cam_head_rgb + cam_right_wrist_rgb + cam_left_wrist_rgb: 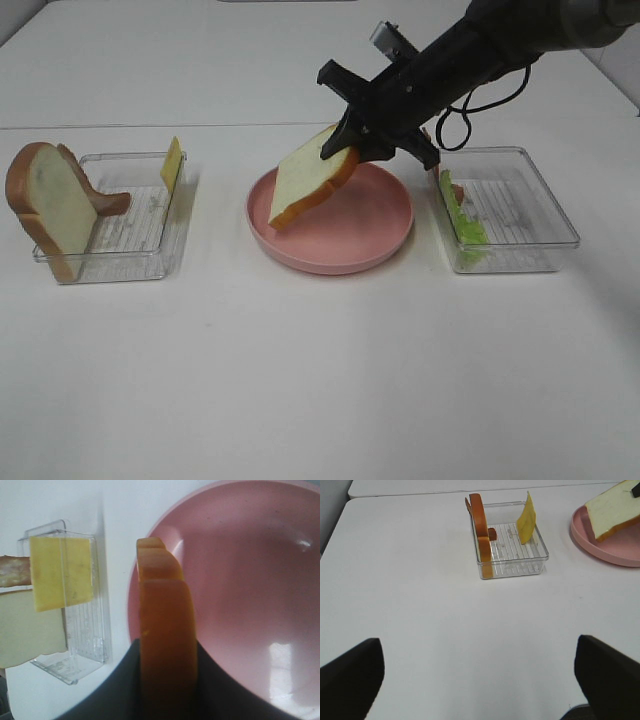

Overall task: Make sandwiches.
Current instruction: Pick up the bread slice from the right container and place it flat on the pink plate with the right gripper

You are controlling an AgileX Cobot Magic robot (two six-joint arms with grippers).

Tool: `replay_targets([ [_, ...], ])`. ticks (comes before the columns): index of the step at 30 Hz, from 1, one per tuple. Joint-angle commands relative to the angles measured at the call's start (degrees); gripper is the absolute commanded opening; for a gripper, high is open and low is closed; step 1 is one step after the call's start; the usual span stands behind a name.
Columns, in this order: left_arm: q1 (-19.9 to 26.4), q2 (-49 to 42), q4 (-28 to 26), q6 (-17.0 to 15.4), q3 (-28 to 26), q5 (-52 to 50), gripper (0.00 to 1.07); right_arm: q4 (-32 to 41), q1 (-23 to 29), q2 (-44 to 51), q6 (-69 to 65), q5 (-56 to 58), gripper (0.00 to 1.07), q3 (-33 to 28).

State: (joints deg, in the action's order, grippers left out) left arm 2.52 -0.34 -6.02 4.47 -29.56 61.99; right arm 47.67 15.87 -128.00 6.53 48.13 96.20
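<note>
**Operator:** State the condition of the right gripper (362,150).

**Technician:** The jaws are closed narrowly on the crust edge of a white bread slice (305,180). The right wrist view shows the brown crust clamped between the two dark fingers.

**Operator:** Where is that slice?

**Technician:** It hangs tilted over the round pink plate (330,262), with its lower corner at the plate's left rim. I cannot tell whether it touches the plate.

**Operator:** And the left gripper (479,672)?

**Technician:** Its fingers (350,677) are spread wide and hold nothing. It hovers over bare table, well apart from the left tray (150,262).

**Operator:** List the remaining components.

**Technician:** The left tray holds a second bread slice (55,205) leaning on its near-left corner, a bacon strip (108,203) behind that slice, and a yellow cheese slice (171,163) upright against the right wall. The right tray (540,215) holds a green lettuce leaf (465,225) against its left wall.
</note>
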Motion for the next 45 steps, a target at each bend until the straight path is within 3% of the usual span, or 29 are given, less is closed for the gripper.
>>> replay_targets([
  [1, 0.1, -0.7, -0.2, -0.2, 0.0, -0.3, 0.98, -0.9, -0.1, -1.8, -0.9, 0.6, 0.0, 0.6],
  [12, 0.1, -0.7, -0.2, -0.2, 0.0, -0.3, 0.98, -2.3, -0.1, -2.3, -1.0, 1.7, 0.03, 0.6],
  [13, 0.1, -0.7, -0.2, -0.2, 0.0, -0.3, 0.98, -2.6, -0.1, -2.3, -1.0, 1.8, 0.12, 0.6],
  [16, 0.1, -0.7, -0.2, -0.2, 0.0, -0.3, 0.98, -2.8, -0.1, -2.3, -1.0, 1.9, 0.18, 0.6],
  [18, 0.1, -0.7, -0.2, -0.2, 0.0, -0.3, 0.98, -3.6, -0.1, -2.2, -1.0, 2.2, 0.38, 0.6],
  [19, 0.1, -0.7, -0.2, -0.2, 0.0, -0.3, 0.98, -3.6, -0.1, -2.2, -1.0, 2.2, 0.38, 0.6],
  [20, 0.1, -0.7, -0.2, -0.2, 0.0, -0.3, 0.98, -4.2, -0.1, -2.2, -1.0, 2.4, 0.51, 0.6],
  [21, 0.1, -0.7, -0.2, -0.2, 0.0, -0.3, 0.98, -4.4, -0.2, -2.2, -1.0, 2.5, 0.57, 0.6],
  [22, 0.1, -0.7, -0.2, -0.2, 0.0, -0.3, 0.98, -4.4, -0.2, -2.2, -1.0, 2.5, 0.57, 0.6],
  [24, 0.1, -0.7, -0.2, -0.2, 0.0, -0.3, 0.98, -5.2, -0.2, -2.2, -1.0, 2.8, 0.75, 0.7],
  [35, 0.1, -0.7, -0.2, -0.2, 0.0, -0.3, 0.98, -6.7, -0.2, -2.2, -1.1, 3.7, 0.79, 2.0],
  [40, 0.1, -0.7, -0.2, -0.2, 0.0, -0.3, 0.98, -15.2, -0.2, -2.2, -6.2, 11.1, 0.83, 9.5],
  [45, 0.1, -0.7, -0.2, -0.2, 0.0, -0.3, 0.98, -18.3, -0.2, -2.2, -7.1, 16.7, 0.83, 14.3],
])
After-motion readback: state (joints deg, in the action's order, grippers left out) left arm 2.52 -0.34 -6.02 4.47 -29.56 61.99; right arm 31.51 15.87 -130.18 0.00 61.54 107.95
